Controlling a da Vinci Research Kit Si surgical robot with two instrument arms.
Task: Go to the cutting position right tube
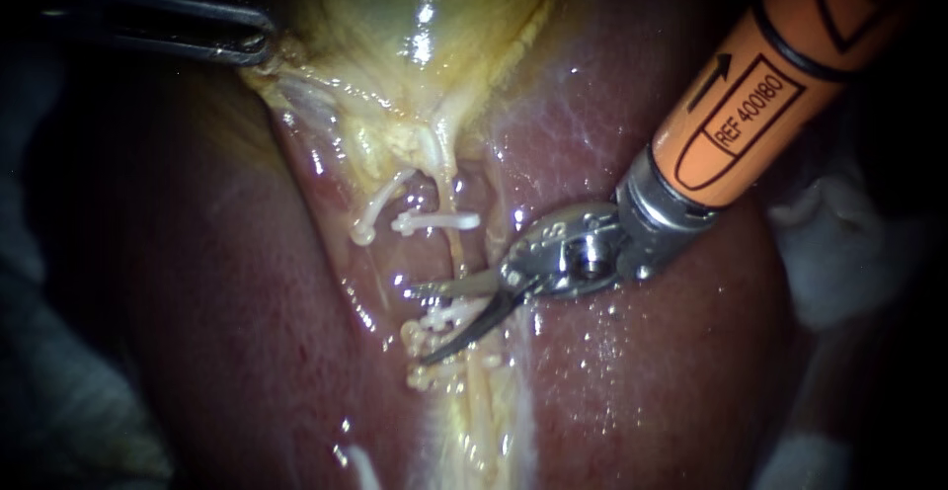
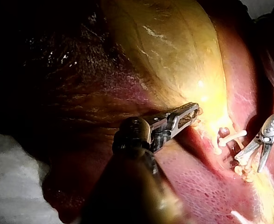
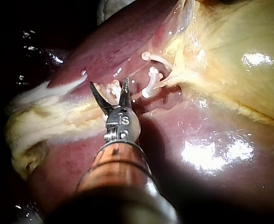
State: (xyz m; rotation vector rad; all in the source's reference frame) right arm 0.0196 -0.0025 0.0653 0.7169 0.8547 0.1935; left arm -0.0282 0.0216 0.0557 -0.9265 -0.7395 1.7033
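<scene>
Right instrument point(image 1: 422, 324) at right tube point(image 1: 454, 245), centre frame — blades open, straddling clips point(image 1: 439, 313), gripping nothing. Left instrument point(image 1: 259, 43) clamps gallbladder point(image 1: 415, 16), upper left. Approach looks nearly done — fine alignment remains.

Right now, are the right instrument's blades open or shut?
Open. The right instrument shows a clear gap between its two blades in the endoscope and right wrist views; nothing is gripped.

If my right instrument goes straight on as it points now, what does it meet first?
The right instrument would most likely meet the white clips on the tube, ahead between its open blades; depth is unclear, so it may pass above them.
</scene>
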